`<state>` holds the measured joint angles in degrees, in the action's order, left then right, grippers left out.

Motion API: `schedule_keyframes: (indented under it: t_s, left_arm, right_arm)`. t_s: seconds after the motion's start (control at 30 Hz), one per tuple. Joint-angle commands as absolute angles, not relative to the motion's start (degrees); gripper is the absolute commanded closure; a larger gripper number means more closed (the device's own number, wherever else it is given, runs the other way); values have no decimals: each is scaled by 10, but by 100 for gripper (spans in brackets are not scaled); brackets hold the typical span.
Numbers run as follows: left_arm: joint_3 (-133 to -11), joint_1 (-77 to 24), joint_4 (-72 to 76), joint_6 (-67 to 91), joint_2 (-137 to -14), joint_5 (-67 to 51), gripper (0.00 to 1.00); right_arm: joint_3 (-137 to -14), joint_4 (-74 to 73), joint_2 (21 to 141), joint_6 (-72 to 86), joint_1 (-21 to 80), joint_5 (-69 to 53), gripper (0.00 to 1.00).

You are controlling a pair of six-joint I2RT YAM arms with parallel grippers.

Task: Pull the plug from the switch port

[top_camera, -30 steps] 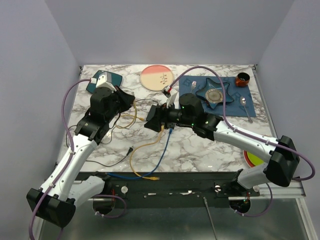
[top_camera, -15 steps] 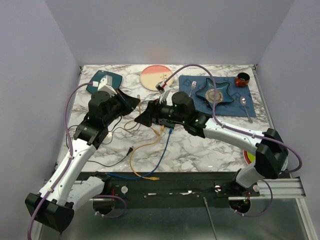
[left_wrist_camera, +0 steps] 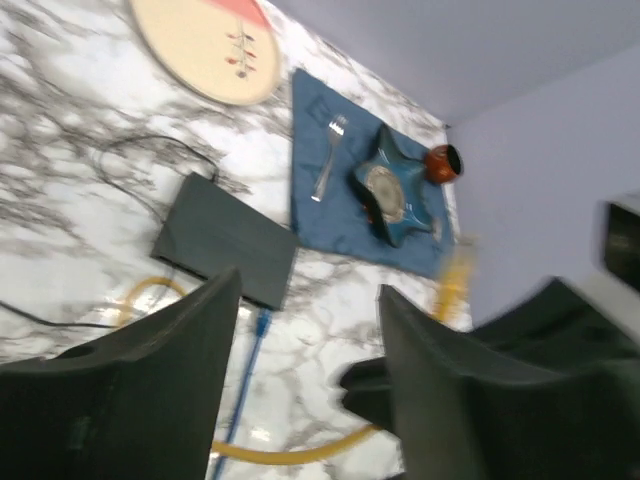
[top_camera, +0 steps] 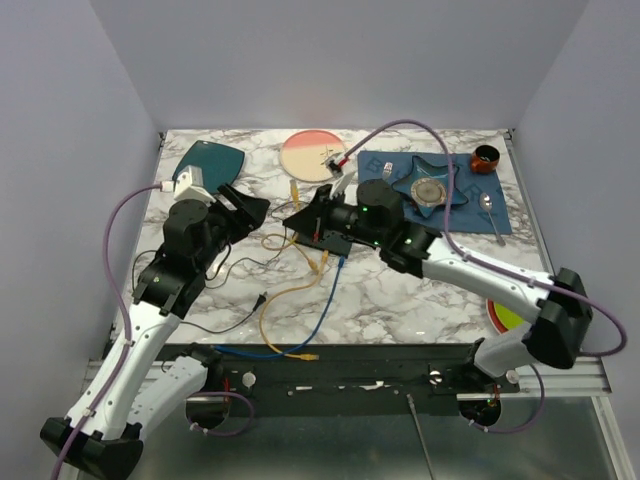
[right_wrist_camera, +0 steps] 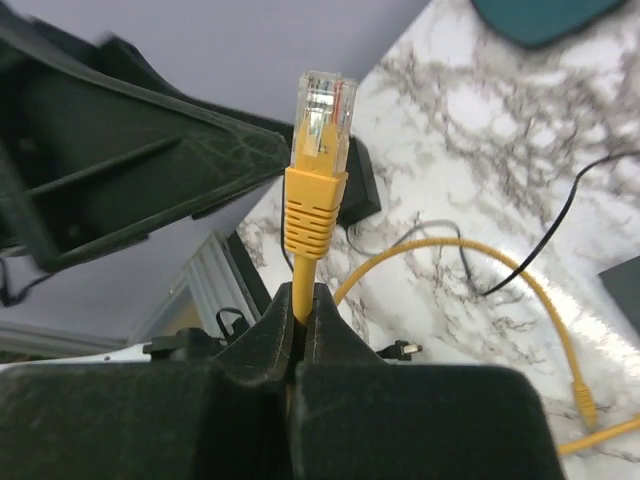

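One flat matte-black switch box, one blue cable, one round peach plate, one dark teal square plate, one blue star-shaped dish, one metal fork and one metal spoon are being counted.

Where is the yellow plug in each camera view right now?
Top external: yellow plug sticking up from the right gripper, table centre.
Left wrist: probably the blurred yellow streak at right.
Right wrist: centre, upright, clamped.
Shared landmark: the yellow cable, looping in all three.
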<state>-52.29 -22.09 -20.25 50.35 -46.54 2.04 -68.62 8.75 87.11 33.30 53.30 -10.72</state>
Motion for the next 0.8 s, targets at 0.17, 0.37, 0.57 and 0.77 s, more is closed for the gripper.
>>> schedule_keyframes:
  t_s: [0.17,0.37,0.57,0.77]
  left_arm:
    - [-519,-221,-287,525,-433,129,18]
    - [-498,-221,-287,519,-417,127,18]
    - [-479,-221,-288,528,-410,124,18]
    - [-465,-221,-297,534,-421,96,19]
  right_arm:
    - [-607,93,631,261,535,154,99]
    - [-715,-199,627,240,536,361,99]
    - [-717,-410,649,336,527,476,99]
    - [-644,-491,650,414,431,383,99]
